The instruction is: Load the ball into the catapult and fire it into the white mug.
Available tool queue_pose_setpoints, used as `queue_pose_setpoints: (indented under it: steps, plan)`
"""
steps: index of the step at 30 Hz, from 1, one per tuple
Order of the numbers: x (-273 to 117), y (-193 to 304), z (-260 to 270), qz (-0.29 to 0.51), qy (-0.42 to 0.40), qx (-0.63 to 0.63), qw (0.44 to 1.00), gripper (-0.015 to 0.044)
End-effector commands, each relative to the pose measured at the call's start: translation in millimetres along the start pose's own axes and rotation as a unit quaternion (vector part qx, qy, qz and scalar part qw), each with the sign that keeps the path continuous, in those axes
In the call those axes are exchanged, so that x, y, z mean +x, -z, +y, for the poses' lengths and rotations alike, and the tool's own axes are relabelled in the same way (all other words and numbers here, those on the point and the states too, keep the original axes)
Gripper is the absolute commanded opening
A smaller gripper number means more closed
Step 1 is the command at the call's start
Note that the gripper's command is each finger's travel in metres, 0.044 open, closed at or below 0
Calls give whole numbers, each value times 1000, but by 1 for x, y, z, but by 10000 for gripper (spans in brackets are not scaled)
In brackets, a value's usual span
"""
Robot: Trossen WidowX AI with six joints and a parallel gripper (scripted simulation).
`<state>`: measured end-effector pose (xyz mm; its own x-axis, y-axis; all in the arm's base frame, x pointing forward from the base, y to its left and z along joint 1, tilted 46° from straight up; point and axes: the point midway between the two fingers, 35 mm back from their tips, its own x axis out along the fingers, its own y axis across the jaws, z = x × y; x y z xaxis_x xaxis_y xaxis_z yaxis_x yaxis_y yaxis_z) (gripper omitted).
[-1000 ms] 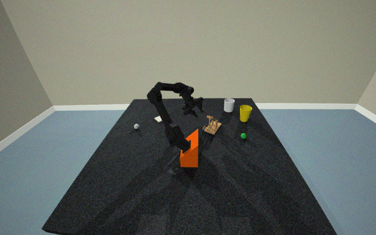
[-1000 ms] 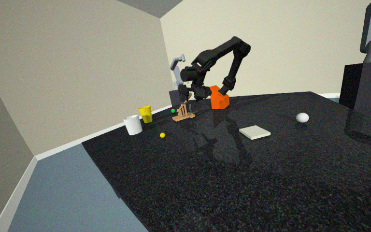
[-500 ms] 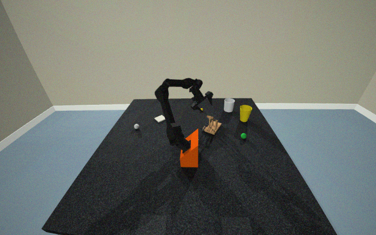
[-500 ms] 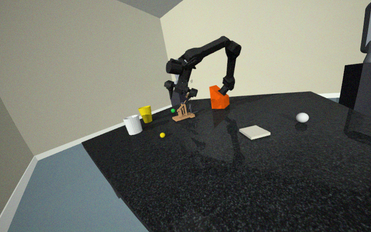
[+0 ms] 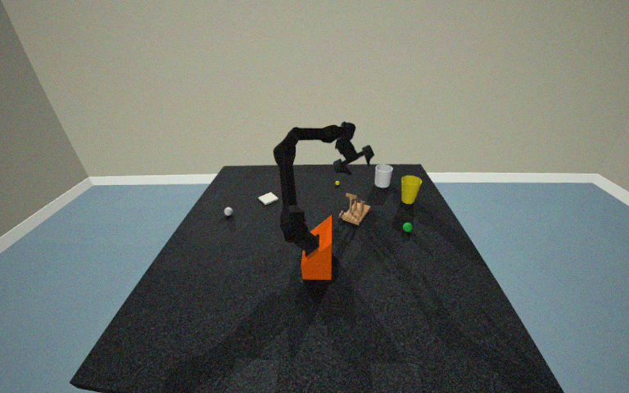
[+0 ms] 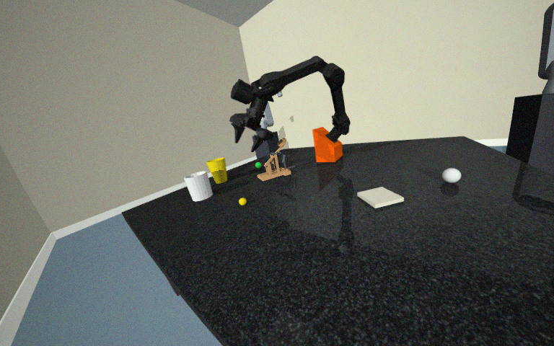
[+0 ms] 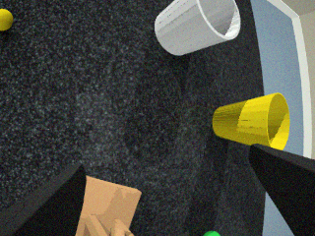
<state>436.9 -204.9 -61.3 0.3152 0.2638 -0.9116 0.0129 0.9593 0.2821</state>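
In the top view, our black 2-finger gripper (image 5: 354, 163) (image 6: 244, 145) (image 7: 169, 163) hangs above the black speckled table (image 5: 278, 311) (image 6: 314, 265) (image 7: 113, 88), fingers spread wide around nothing. The tan wooden catapult (image 5: 355, 214) (image 6: 274, 174) (image 7: 112, 197) stands between the orange block (image 5: 319, 264) (image 6: 327, 150) and the white cylindrical mug (image 5: 382, 176) (image 6: 198, 187) (image 7: 182, 29).

In the exterior view, we see the mug upright near the yellow tapered cup (image 5: 409, 189) (image 6: 218, 170) (image 7: 246, 120).

In the wrist view, 1 catapult corner shows between our fingertips; we cannot see inside the mug's bottom.

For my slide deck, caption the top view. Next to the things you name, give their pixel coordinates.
Black robot arm (image 5: 286, 180) with open gripper (image 5: 355, 167) raised beyond a tan wooden catapult (image 5: 357, 214), near a white cylindrical mug (image 5: 382, 177).
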Motion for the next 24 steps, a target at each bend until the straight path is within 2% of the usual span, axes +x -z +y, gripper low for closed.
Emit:
queue_pose_setpoints:
  steps: [1, 20, 24]
  plan:
    - [-1, -12, -22, -41, -6, 54, 998, 440]
    - [-16, -40, -120, -213, -86, 284, 931, 440]
    - [-19, -40, -127, -224, -94, 298, 923, 440]
